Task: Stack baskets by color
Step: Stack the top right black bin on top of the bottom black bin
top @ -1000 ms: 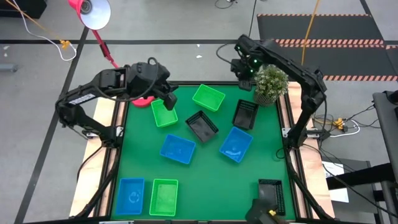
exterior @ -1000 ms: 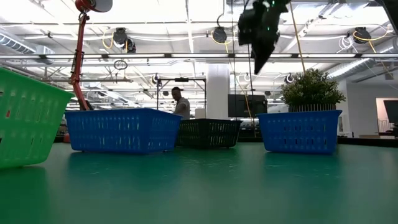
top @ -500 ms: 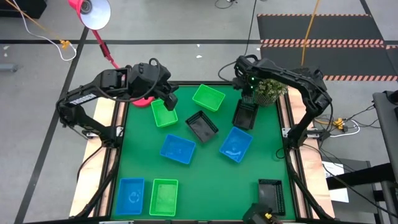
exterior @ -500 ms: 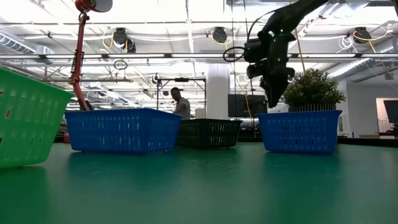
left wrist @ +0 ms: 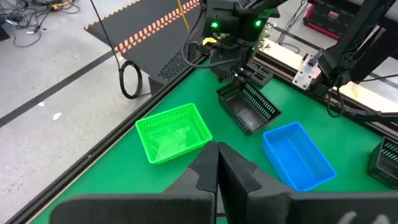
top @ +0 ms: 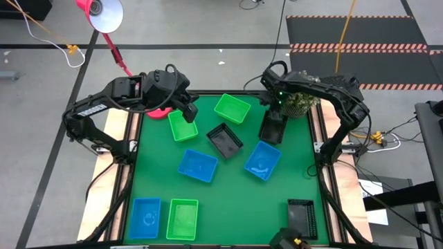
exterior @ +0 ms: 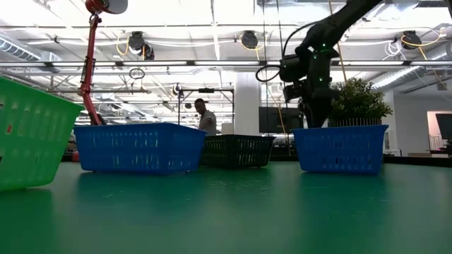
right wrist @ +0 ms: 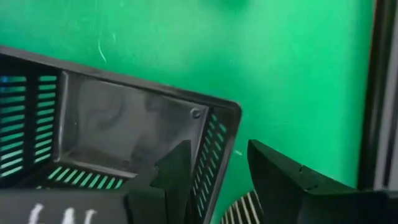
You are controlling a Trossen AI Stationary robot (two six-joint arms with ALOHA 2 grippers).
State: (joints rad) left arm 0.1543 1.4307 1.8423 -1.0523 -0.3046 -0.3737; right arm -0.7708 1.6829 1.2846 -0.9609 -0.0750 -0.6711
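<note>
1. Since a second ago your right gripper (top: 275,119) has come down from higher up, left of the potted plant (top: 302,97), to the far end of the black basket (top: 273,128) near the table's right edge, and its fingers have parted on the way.
2. Look at the right wrist view: the fingers stand apart and straddle one wall of that black basket (right wrist: 124,134) near a corner, one finger inside and one outside. They have not closed, so nothing is held yet.
3. That puts you, by my reading, at the start of a pick: close on the wall, lift, and carry it to another black basket.
4. Your targets: one black basket (top: 225,140) sits mid-table, another (top: 301,216) at the near right edge.
5. Your left gripper (top: 187,111) is closed and empty, hanging over the green basket (top: 183,126) at the far left.
6. No colour is stacked yet; blue and green baskets all lie singly across the green mat (top: 235,194).
</note>
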